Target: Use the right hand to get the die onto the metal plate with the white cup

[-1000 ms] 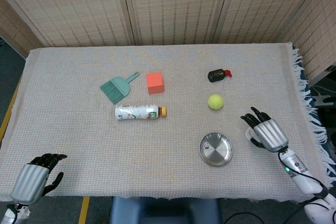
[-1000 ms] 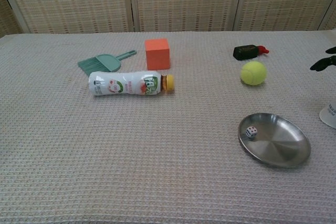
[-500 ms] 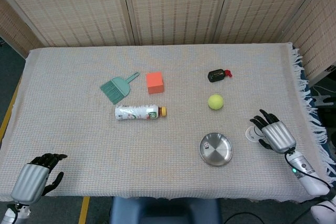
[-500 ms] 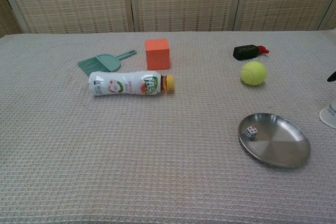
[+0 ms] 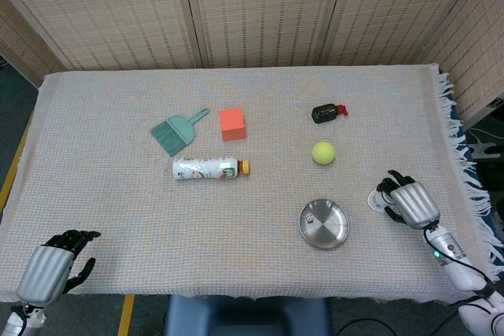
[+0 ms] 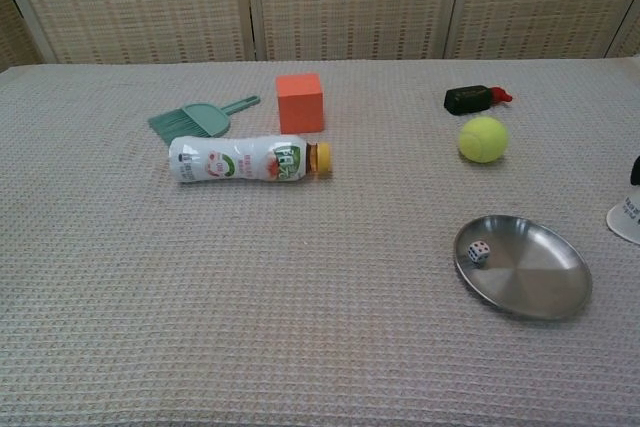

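The small white die (image 5: 309,217) (image 6: 479,252) lies on the left part of the round metal plate (image 5: 331,230) (image 6: 530,282), near the table's front right. The white cup (image 5: 379,203) (image 6: 627,220) stands on the cloth just right of the plate, cut off by the frame edge in the chest view. My right hand (image 5: 409,201) hovers at the cup's right side with its dark fingers (image 6: 636,171) arched over it; I cannot tell whether they touch it. My left hand (image 5: 52,267) hovers at the front left corner, holding nothing.
A yellow-green tennis ball (image 5: 323,152) and a black-and-red object (image 5: 326,112) lie behind the plate. An orange cube (image 5: 231,123), a teal dustpan brush (image 5: 175,132) and a bottle lying on its side (image 5: 209,168) sit mid-table. The fringed table edge (image 5: 465,179) runs along the right.
My right hand has drawn back toward the front right and lowered beside the cup, its fingers less spread. Die, plate and cup have stayed put.
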`<state>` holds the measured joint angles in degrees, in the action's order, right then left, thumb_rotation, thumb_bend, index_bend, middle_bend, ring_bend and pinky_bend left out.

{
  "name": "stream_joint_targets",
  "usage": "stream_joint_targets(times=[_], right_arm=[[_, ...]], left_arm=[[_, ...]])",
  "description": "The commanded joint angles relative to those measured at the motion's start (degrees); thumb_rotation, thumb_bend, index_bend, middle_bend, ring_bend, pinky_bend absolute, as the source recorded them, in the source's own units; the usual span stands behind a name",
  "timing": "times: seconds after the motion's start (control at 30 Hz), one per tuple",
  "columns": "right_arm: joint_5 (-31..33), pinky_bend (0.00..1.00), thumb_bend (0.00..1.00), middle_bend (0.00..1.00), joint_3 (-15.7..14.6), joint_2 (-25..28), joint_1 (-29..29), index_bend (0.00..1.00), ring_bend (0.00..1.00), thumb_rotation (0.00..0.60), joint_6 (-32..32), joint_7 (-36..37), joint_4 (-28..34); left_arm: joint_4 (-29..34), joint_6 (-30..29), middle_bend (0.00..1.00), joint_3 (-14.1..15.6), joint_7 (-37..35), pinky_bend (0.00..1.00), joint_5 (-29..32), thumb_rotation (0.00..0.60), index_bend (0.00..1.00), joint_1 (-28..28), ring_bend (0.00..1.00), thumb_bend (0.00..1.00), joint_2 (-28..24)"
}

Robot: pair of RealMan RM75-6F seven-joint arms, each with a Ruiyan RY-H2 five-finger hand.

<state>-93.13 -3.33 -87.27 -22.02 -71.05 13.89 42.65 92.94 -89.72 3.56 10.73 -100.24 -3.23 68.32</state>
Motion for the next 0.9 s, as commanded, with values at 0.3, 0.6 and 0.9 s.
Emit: stream_joint_targets(times=[0.3, 0.6, 0.9], right_arm=[[0.02, 0.67, 0.28, 0.50, 2.08, -4.05, 0.68, 0.60, 0.38, 0.600, -6.16, -1.12, -5.24], [-2.36, 0.67, 0.28, 0.50, 2.03, 1.35, -2.79, 0.60, 0.38, 0.600, -6.34, 6.00, 12.51], [-2.84, 0.67, 0.28, 0.50, 2.21, 6.73, -6.34, 0.60, 0.38, 0.600, -0.73, 0.35, 29.79]], left_arm=[[0.11, 0.10, 0.38, -0.05, 0.25, 0.49, 0.20, 0.600, 0.30, 0.01, 0.33, 0.36, 0.05], [0.24, 0.37, 0.38, -0.03, 0.55, 0.49, 0.40, 0.600, 0.30, -0.02, 0.33, 0.36, 0.02], [0.47, 0.49, 0.38, 0.01, 0.30, 0.49, 0.51, 0.600, 0.30, -0.05, 0.33, 0.36, -0.24]])
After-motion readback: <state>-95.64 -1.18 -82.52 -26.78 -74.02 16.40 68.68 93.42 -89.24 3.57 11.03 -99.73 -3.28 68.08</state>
